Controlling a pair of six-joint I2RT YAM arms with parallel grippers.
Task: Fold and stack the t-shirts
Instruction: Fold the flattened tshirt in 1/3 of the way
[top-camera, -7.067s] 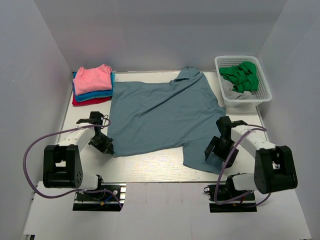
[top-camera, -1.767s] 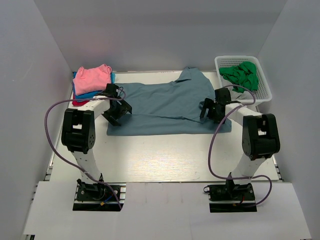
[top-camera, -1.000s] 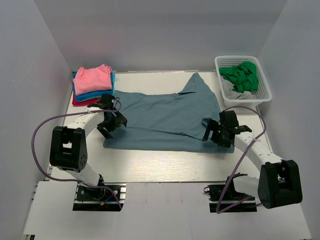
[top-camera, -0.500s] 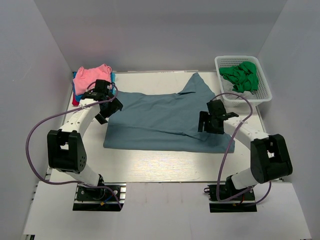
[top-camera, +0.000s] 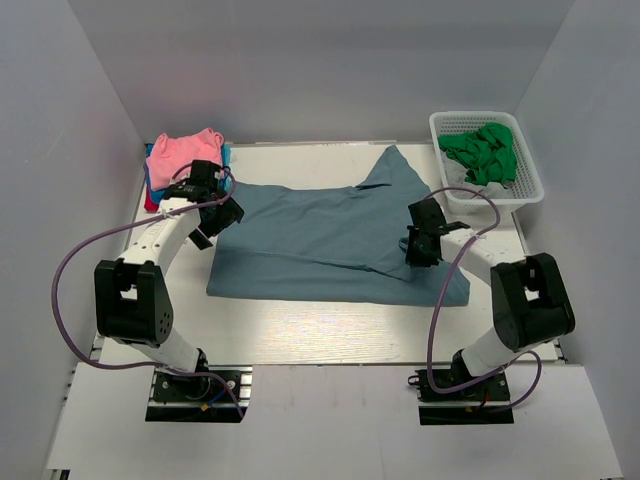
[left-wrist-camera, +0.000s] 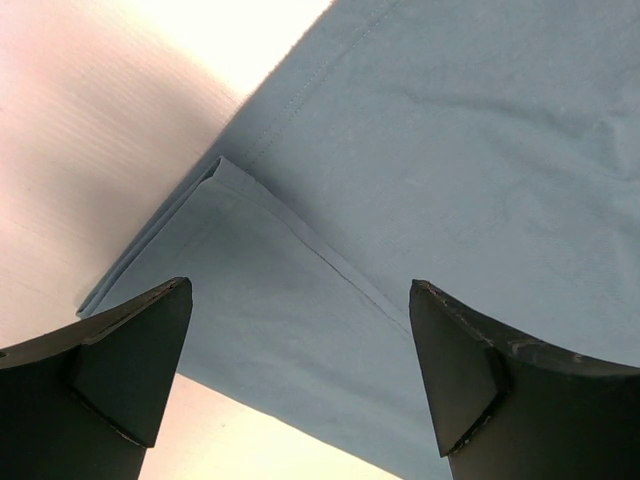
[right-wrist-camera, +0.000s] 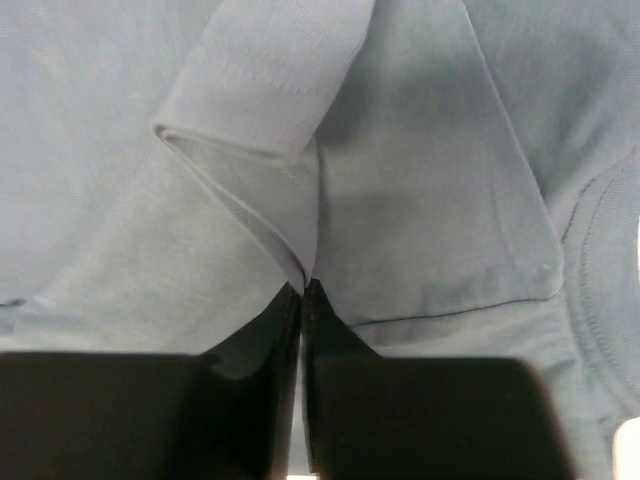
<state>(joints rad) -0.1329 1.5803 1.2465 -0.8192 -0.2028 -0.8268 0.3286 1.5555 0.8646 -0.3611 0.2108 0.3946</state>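
Note:
The large slate-blue t-shirt (top-camera: 330, 240) lies on the table, folded over on itself. My right gripper (top-camera: 414, 248) sits on its right side, shut (right-wrist-camera: 303, 290) on a thin pinch of the sleeve fold (right-wrist-camera: 260, 100). My left gripper (top-camera: 222, 212) hovers open (left-wrist-camera: 300, 340) over the shirt's far left part. A doubled corner of cloth (left-wrist-camera: 222, 170) shows below, between the fingers (left-wrist-camera: 120, 350), which hold nothing. At the back left lies a stack of folded shirts: pink (top-camera: 185, 155) on top, bright blue (top-camera: 190, 187) under it, and a red edge (top-camera: 152, 200) at the bottom.
A white mesh basket (top-camera: 520, 190) stands at the back right with green cloth (top-camera: 485, 150) in it. Bare table (top-camera: 320, 325) lies in front of the shirt. Grey walls close in the left, right and back sides.
My right gripper has moved onto the shirt's right sleeve and shut on it. The left gripper swung back toward the shirt's far left edge and opened.

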